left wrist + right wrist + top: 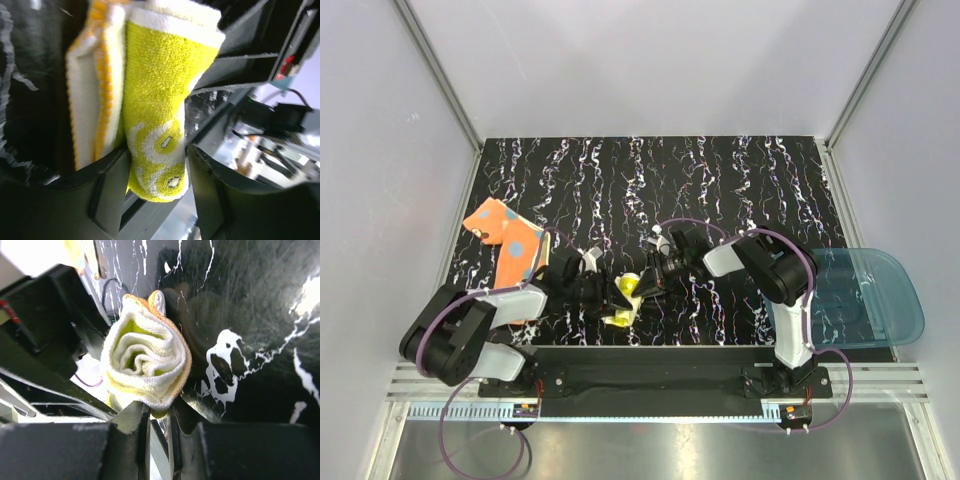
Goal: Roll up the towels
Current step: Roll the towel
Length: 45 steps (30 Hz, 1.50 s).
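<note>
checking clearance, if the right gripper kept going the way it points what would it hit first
The rolled bright yellow terry towel: the right gripper already touches its spiral end. Beyond it, seemingly, the left gripper; depth unclear.

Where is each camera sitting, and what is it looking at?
Top external: above and behind, looking down at the table; both arms show, the left end effector, the right end effector.
Left wrist: on the left arm, facing the yellow towel; its fingers show.
Right wrist: on the right arm, facing the roll's spiral end; its fingers show.
Shared: all three see the yellow towel.
</note>
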Motion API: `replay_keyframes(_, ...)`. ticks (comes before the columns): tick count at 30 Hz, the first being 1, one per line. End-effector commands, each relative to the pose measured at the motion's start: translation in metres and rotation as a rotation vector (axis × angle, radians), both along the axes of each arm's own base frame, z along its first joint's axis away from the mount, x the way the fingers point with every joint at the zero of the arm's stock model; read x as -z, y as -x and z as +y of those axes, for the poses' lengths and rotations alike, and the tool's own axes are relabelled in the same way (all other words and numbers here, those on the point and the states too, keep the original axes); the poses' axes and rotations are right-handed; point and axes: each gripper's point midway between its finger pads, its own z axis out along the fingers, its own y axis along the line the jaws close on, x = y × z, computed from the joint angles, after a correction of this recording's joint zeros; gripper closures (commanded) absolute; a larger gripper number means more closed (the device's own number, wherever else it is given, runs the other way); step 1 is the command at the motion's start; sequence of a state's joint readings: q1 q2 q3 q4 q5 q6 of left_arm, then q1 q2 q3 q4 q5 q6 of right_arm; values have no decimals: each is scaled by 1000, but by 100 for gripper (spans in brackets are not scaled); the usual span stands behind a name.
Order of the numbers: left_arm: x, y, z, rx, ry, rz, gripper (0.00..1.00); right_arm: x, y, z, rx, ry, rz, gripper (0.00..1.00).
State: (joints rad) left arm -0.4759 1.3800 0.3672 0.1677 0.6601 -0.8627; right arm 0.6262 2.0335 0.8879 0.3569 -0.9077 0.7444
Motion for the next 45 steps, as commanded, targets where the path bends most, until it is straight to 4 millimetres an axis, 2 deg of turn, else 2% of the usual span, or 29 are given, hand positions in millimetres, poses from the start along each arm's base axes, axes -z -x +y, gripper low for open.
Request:
replay_keyframes(1,22,4,29,-22,-232,-17,43,0,-4,-3,26,95,-30,94)
replay_keyframes(3,22,2,35,-26,-283,-33,42,-2,-7,-5,35,126,-47,94)
replay_keyframes(5,26,5,40,-21,-347,-39,41,3,-5,-12,47,191,-34,95)
replay_keyframes(6,21,1,38,-22,-356,-58,41,2,-5,-13,49,207,-37,96)
replay_keyframes(7,20,3,37,-11,-373,-68,41,6,2,-19,45,256,-5,95)
replay_keyframes(8,22,3,43,-21,-424,-73,41,7,1,-22,54,289,-21,95)
replay_keyframes(10,11,-2,36,-13,-446,-127,41,4,6,-27,49,342,-16,95)
replay_keyframes(11,9,-4,42,-30,-501,-147,41,5,5,-30,53,368,-27,96)
replay_keyframes(17,-27,-17,39,-51,-651,-310,41,-5,8,-34,53,454,-30,95)
replay_keyframes(19,-36,-18,34,-42,-679,-354,42,-6,9,-35,46,475,-22,95)
replay_keyframes(22,-39,-13,26,-6,-720,-385,42,-5,10,-35,38,500,-17,95)
replay_keyframes(23,-45,-17,22,-14,-729,-410,42,-5,10,-35,39,504,-14,95)
replay_keyframes(26,-45,-12,12,19,-772,-440,42,-6,12,-35,36,516,-14,95)
replay_keyframes(30,-52,-6,-14,74,-793,-489,42,-7,14,-33,22,519,-15,95)
replay_keyframes(40,-32,10,-47,167,-823,-469,41,-6,16,-33,9,518,-14,94)
replay_keyframes(45,-12,17,-46,195,-877,-441,41,-5,16,-31,5,515,-10,94)
